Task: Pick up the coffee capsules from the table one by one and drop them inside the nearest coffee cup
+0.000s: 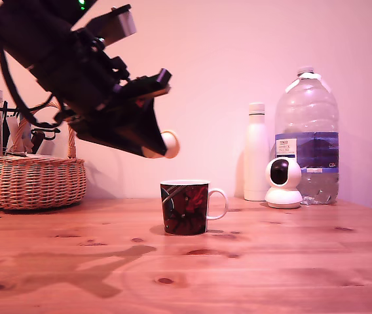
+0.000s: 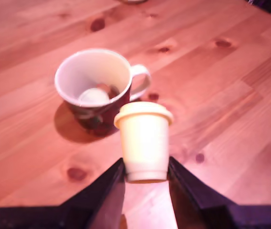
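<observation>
The table (image 1: 271, 261) is the biggest thing. It is made of reddish-brown wood planks with dark knots, and it is filling the low half of the exterior view.

The robot arm (image 1: 61, 59) is next. It is black and it is hanging high at about 10 o'clock in the exterior view, leaning down toward the middle. A small green light is glowing near its top.

At about 3 o'clock a big clear water bottle (image 1: 307, 137) is standing by the wall. It is wearing a blue and white label, but the writing is too small to read. A woven basket (image 1: 38, 180) is sitting at 9 o'clock. A tall white bottle (image 1: 257, 154) is standing just beside the big bottle, and a little round white camera (image 1: 283, 183) is sitting in front of them both.

The coffee cup (image 1: 186, 208) is standing upright near the middle of the table, at about 6 o'clock from the arm's tip. It is dark with a red picture, and its white handle is pointing to the exterior view's right. In the wrist view a pale round thing (image 2: 94, 96) is lying inside the cup.

The gripper (image 2: 146, 174) is pinching the coffee capsule (image 2: 144, 140) by its narrow end, one black finger on each side. The cream capsule is hanging in the air above the table, just beside the cup's rim, not inside it.
</observation>
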Controlling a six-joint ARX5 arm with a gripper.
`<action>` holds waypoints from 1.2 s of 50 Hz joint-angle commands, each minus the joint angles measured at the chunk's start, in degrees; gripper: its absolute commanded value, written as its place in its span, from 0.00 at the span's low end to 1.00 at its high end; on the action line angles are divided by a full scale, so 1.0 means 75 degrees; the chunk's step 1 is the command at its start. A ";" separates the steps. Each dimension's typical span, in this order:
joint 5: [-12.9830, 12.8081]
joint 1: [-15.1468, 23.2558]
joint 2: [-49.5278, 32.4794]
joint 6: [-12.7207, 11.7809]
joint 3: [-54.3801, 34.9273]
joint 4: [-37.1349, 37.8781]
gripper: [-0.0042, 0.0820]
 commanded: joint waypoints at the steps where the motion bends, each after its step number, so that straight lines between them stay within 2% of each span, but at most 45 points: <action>1: -0.0050 -0.0012 -0.0198 0.0041 -0.0009 -0.0026 0.20; 9: -0.0216 -0.0003 -0.0455 0.0064 -0.0006 -0.0052 0.20; 14: -0.0216 0.0003 -0.0533 0.0187 -0.0006 -0.0041 0.20; 60: -0.0210 0.0003 -0.0536 0.0184 -0.0006 0.0076 0.20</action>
